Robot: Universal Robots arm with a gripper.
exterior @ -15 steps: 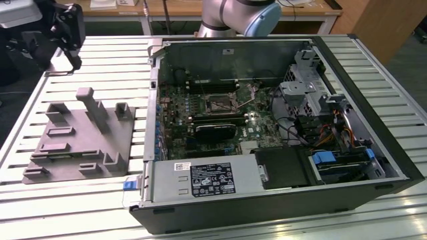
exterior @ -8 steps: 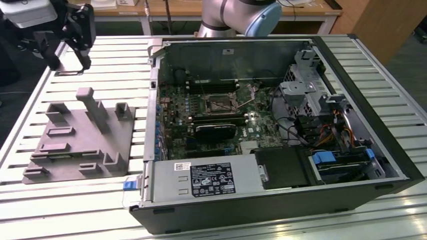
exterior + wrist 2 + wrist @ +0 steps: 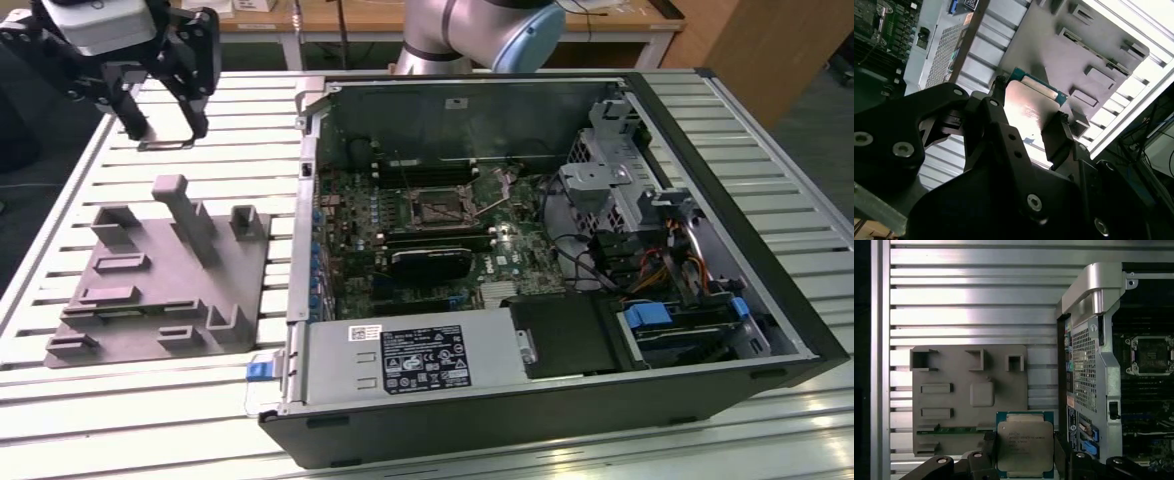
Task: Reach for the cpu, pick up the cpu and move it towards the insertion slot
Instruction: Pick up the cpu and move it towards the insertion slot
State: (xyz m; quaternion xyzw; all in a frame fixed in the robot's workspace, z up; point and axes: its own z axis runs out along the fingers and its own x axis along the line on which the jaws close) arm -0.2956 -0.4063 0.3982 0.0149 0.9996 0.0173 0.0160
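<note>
First wrist view: cpu (image 3: 1025,447) between pincer (image 3: 1023,457) fingers, apparently gripped.

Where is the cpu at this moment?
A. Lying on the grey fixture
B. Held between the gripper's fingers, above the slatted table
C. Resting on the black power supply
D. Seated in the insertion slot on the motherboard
B: in both wrist views the cpu sits clamped between the gripper fingers, off the grey fixture, while the insertion slot stands empty.

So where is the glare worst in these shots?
Second wrist view: the slatted table blows out white, and the cpu held in the gripper carries a pale sheen. Exterior view: the table's near edge glares. First wrist view: evenly lit.
</note>
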